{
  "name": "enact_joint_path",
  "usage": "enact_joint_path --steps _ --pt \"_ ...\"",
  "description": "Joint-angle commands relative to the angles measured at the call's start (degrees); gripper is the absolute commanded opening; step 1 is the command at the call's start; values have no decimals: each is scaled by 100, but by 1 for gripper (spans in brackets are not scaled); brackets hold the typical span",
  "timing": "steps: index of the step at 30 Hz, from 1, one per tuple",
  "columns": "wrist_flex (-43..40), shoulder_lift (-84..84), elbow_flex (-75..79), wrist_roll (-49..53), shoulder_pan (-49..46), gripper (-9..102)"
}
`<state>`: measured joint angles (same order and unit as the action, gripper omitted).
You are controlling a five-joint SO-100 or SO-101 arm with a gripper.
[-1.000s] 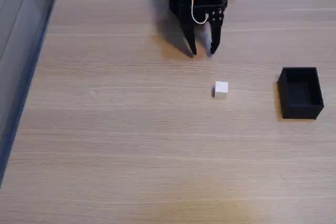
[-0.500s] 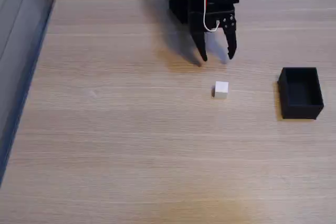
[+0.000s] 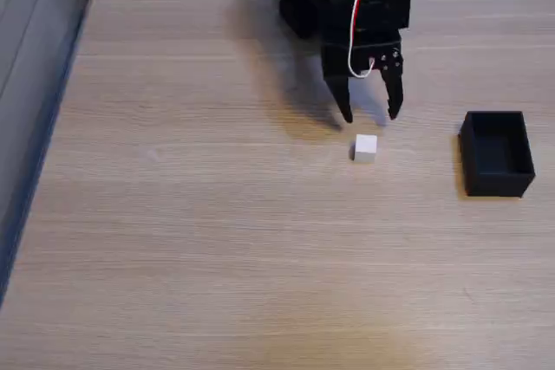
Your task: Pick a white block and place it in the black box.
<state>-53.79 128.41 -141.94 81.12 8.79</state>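
Since the earlier frames the gripper (image 3: 370, 116) has travelled nearer and rightward across the table (image 3: 217, 240), and its fingers have spread wider; block and box have not shifted.

Near to far, fixed view: the near half of the table is bare wood. Mid-table sits the white block (image 3: 366, 147), resting flat, untouched. Well apart to its right stands the black box (image 3: 496, 152), open side up, nothing visible inside. Just beyond the block hang the two black fingertips, set wide apart and holding nothing; the gap between them looks wider than the block. Farther back, the arm's black body rises toward the far edge, a white cable looping down its front face.

Step in hand, as judged: approach for the pick. To do it well, bring the fingertips a little nearer until they straddle the block, one on each side, keep the block centred in the gap, descend close to the table, then close. An off-centre closing could push the cube aside.

Pose: the arm reaches out from the far side, wrist pitched down, fingers pointing at the table. Tip height above the surface cannot be told for certain.
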Motion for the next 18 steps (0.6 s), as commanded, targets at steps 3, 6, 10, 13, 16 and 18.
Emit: enact_joint_path --steps 3,6,10,13,16,18 --pt "158 -404 396 -44 0 26" --pt "255 -598 475 -53 0 26" --pt "396 -923 571 -88 -9 26" --pt "431 -1187 738 -141 -26 26" --pt "466 -1424 896 -185 -53 26" --pt "483 -1547 993 -185 -79 26"
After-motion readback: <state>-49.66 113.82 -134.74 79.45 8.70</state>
